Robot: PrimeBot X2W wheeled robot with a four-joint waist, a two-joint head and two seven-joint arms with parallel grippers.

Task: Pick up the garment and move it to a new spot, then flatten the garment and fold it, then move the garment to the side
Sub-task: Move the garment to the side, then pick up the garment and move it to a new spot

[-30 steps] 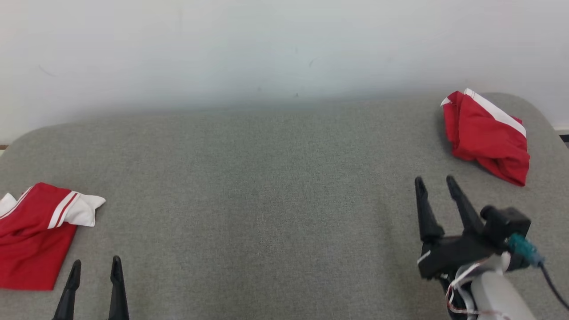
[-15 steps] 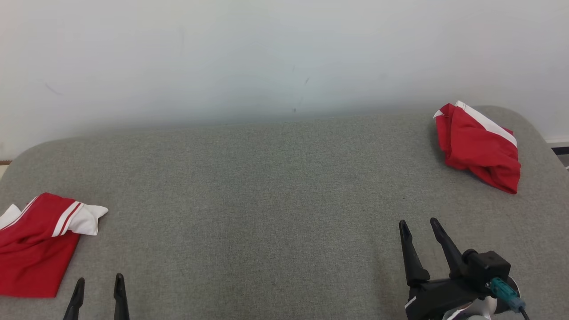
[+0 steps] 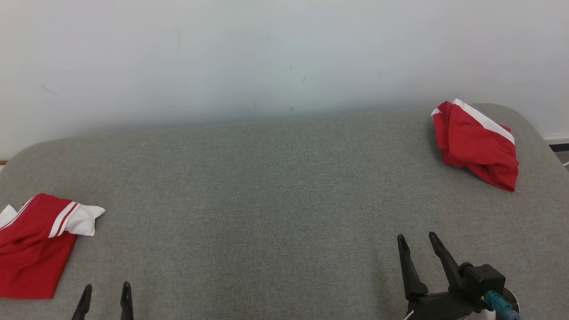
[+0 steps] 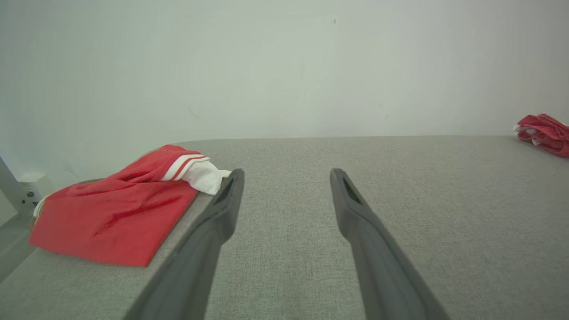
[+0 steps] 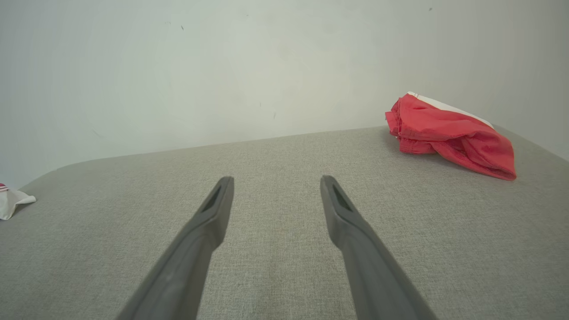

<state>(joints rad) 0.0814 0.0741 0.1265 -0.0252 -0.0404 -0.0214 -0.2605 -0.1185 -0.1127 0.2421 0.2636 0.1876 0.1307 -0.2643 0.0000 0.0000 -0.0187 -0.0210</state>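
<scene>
Head view.
- Left gripper (image 3: 107, 286): fingers spread apart, holding nothing, above the grey cushioned surface (image 3: 266, 200).
- Right gripper (image 3: 417, 237): fingers spread apart, holding nothing, clear of all cloth.
- Crumpled red garment (image 3: 478, 146), white band along its top edge: well ahead of the right gripper and off to its right. It lies near the surface's far corner, by the pale wall (image 3: 266, 53).
- Flattened red garment (image 3: 31, 253), white-striped cuff: just left of the left gripper, the cuff a little ahead of its fingertips, not touching them.
</scene>
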